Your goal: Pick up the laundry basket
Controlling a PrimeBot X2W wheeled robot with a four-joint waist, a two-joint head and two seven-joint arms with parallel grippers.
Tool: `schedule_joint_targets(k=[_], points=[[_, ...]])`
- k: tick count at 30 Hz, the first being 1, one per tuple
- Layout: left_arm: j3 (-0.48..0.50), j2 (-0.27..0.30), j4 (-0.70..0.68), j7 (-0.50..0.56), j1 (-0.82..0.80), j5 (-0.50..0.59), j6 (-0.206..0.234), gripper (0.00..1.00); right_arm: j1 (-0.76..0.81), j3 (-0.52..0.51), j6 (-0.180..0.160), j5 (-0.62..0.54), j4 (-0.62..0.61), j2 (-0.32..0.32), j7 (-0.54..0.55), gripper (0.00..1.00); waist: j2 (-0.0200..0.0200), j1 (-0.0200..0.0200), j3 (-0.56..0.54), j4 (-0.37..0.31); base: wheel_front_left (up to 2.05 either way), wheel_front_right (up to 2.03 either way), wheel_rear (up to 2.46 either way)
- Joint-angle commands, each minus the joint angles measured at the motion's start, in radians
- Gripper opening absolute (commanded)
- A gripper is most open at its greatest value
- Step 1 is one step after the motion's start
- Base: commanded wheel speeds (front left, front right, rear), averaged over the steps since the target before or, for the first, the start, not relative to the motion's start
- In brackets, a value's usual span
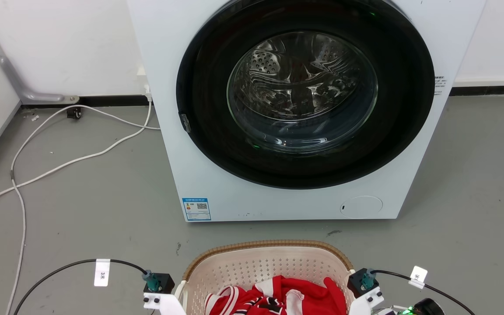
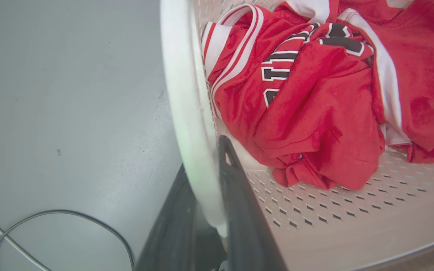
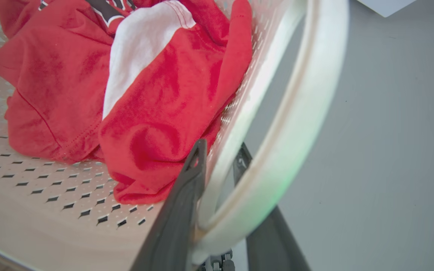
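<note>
At the back, a white washing machine (image 1: 199, 175), round dark door shut, drum seemingly bare behind the glass. In front of it, over grey floor (image 1: 81, 197) and close to the robot, the laundry basket (image 1: 256, 264): cream, perforated, brown-rimmed, near half cut off by the lower edge of the head view. Flanked by both wrists at once, most likely for a level lift by the two side handles rather than a tilting pull from one end. Inside, a crumpled red garment (image 2: 315, 113) with white trim and black lettering, bunched mid-basket and too folded to read. Left fingers (image 2: 227, 154) straddling the white handle (image 2: 187, 113), one inside the wall and one outside, seemingly pinching it. Right fingers (image 3: 198, 158) likewise set either side of the basket wall beneath the handle loop (image 3: 307, 113), close together and apparently clamped; actual pressure impossible to confirm. Basket base hidden, so cannot tell whether resting on the floor or already raised. White cables (image 1: 59, 162) trailing at far left, well apart.
</note>
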Motion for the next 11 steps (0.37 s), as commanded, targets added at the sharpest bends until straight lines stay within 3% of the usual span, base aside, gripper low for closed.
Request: schedule_joint_targets(k=[1,11], points=[[-0.007,0.02,0.007,-0.006,-0.015,-0.004,0.001,0.0,-0.01,0.006,0.003,0.004,0.006,-0.015,-0.005,0.0,-0.0001,0.0,0.0,0.0,0.0,0.0,0.0],[-0.03,0.022,0.009,-0.01,-0.018,-0.029,0.001,0.0,-0.008,0.013,0.003,0.008,0.006,-0.015,-0.006,0.0,-0.0001,0.0,0.002,0.0,0.0,0.0,0.0]])
